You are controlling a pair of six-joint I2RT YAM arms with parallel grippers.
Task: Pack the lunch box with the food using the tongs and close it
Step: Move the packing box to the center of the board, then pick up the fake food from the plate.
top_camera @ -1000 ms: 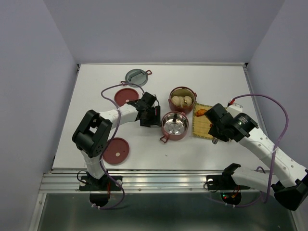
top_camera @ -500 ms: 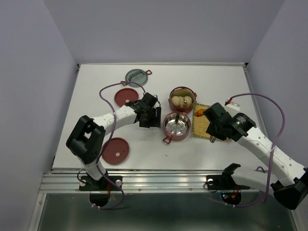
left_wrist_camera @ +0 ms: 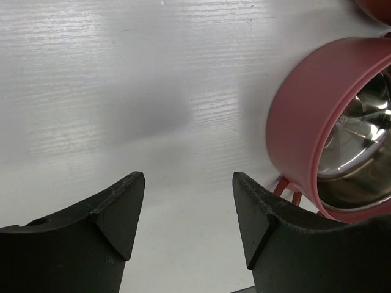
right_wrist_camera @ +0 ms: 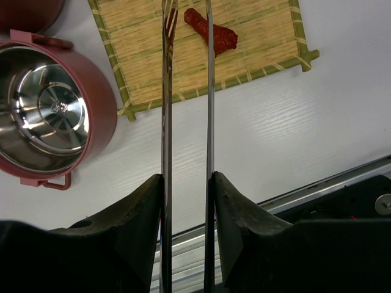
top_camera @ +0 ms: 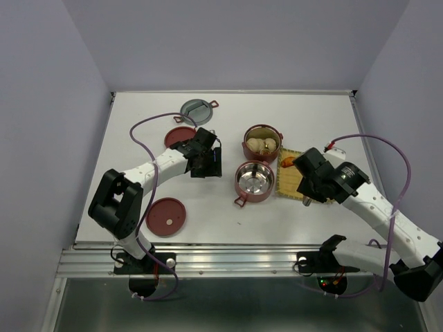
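Observation:
The tongs are long and silver, and my right gripper is shut on their two arms. Their tips hover apart over the yellow mat, beside an orange-red food piece. An empty dark-red lunch box bowl with a steel inside sits left of the mat. In the top view a second bowl holds pale buns. My left gripper is open over bare table, left of the empty bowl. Seen from above, the left gripper is clear of that bowl.
A flat red lid lies near the table's front left. Another red lid lies behind the left arm, and a grey lid sits farther back. The table's front edge and metal rail run below both arms.
My left arm has drawn back to the left, away from the empty bowl, with its jaws still open. The right arm and tongs have hardly moved.

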